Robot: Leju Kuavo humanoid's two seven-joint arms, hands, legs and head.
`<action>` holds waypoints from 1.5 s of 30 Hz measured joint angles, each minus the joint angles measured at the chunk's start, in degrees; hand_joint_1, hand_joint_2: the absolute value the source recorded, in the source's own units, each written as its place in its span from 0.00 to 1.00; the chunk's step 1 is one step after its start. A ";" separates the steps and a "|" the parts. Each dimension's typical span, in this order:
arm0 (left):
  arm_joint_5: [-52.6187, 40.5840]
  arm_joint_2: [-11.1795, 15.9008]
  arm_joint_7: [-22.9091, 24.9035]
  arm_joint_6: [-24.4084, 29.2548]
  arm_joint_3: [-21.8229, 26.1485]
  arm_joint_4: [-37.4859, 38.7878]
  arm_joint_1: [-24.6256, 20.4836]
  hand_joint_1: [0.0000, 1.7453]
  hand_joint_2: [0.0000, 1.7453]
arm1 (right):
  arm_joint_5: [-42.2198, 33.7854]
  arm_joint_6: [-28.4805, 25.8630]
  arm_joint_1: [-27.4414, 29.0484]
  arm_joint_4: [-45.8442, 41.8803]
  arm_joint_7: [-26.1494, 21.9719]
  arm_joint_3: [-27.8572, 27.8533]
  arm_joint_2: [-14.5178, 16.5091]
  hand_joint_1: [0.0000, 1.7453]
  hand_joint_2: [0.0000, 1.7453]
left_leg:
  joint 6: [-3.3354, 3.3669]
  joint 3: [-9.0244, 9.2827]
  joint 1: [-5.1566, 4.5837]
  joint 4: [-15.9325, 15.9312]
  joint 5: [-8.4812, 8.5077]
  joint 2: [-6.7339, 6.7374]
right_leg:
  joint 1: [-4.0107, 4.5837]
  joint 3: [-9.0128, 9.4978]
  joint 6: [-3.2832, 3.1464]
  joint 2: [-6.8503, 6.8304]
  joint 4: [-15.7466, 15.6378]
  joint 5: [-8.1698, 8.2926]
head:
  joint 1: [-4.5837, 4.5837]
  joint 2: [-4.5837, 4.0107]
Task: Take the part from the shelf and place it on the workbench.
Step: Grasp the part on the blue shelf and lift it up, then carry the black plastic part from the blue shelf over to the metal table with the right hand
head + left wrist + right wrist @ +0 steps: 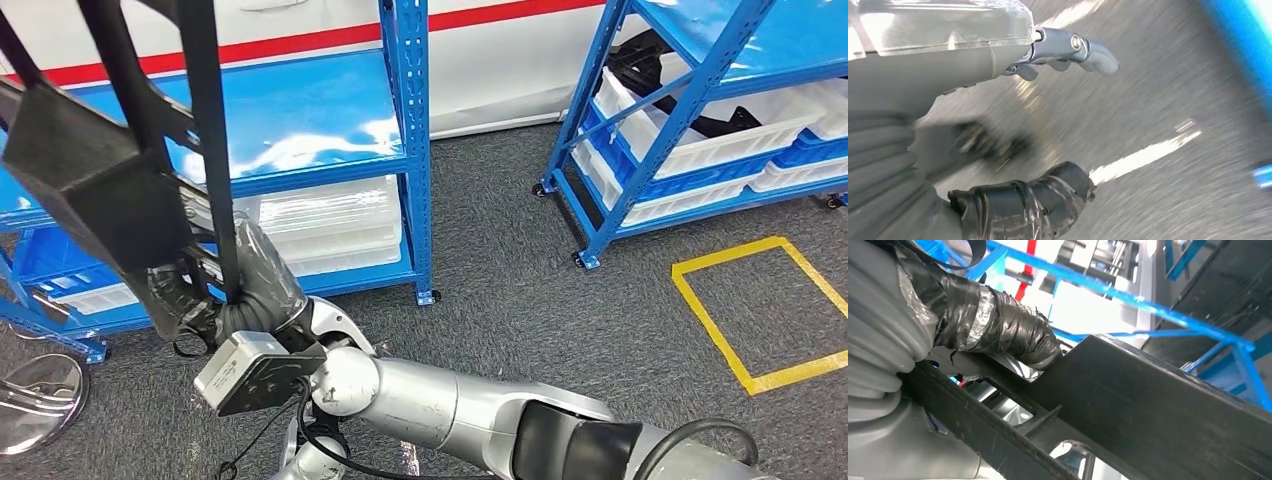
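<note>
In the head view my right arm reaches across from the lower right, and my right hand (pixel 238 292) grips a large black plastic part (pixel 95 185). The part stands up and away from the hand, in front of the blue shelf (pixel 405 130). In the right wrist view the same black part (pixel 1153 415) lies against my tape-wrapped thumb (pixel 998 325), with its ribs and cut-outs close to the camera. My left hand (pixel 973 65) hangs over the blurred grey floor, its fingers (pixel 1073 47) and taped thumb (pixel 1038 200) apart with nothing between them.
White trays (pixel 330 225) sit on the lower level of the near shelf. A second blue shelf (pixel 680 110) at the right carries white bins (pixel 700 140) with black parts. A yellow tape square (pixel 700 300) marks the grey carpet. A shiny round base (pixel 40 400) is at the lower left.
</note>
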 joint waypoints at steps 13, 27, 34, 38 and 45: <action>-4.68 2.87 0.52 0.00 4.85 -8.34 5.64 0.00 1.00 | 0.80 -0.24 -0.73 0.50 0.61 0.51 0.48 1.00 1.00 | 0.97 6.78 -1.02 -10.72 4.87 0.08 | -0.03 0.16 1.90 -2.59 -0.46 0.06 | 0.67 0.02; -0.85 3.98 0.40 0.00 5.98 -10.10 7.13 0.00 1.00 | 0.64 0.73 -1.76 1.07 0.62 0.71 0.85 1.00 1.00 | 2.71 5.74 -2.36 -11.08 6.85 -6.72 | 2.84 3.12 -1.53 3.10 -2.50 0.16 | 1.17 0.02; 0.46 4.29 0.38 0.00 6.01 -10.22 7.19 0.00 1.00 | -0.26 1.27 -2.03 1.51 0.61 0.72 1.54 1.00 1.00 | 0.06 1.27 -1.84 -0.22 0.01 -1.80 | 1.47 4.12 -1.38 -1.07 -4.95 1.57 | 0.55 0.02; 1.10 4.31 0.38 0.00 6.01 -10.22 7.20 0.00 1.00 | -0.54 1.74 -1.97 1.99 0.59 0.72 1.57 1.00 1.00 | -1.95 3.35 -0.14 -2.52 2.58 -0.43 | 0.51 4.00 -0.79 -3.84 -4.76 1.47 | 0.54 0.02; 1.49 4.28 0.35 0.00 6.01 -10.24 7.24 0.00 1.00 | -1.68 2.55 -2.12 2.16 0.42 0.72 1.83 1.00 1.00 | 0.35 8.31 -0.74 -12.98 6.03 0.99 | 0.41 4.11 1.98 -5.74 -4.73 1.44 | 0.63 0.02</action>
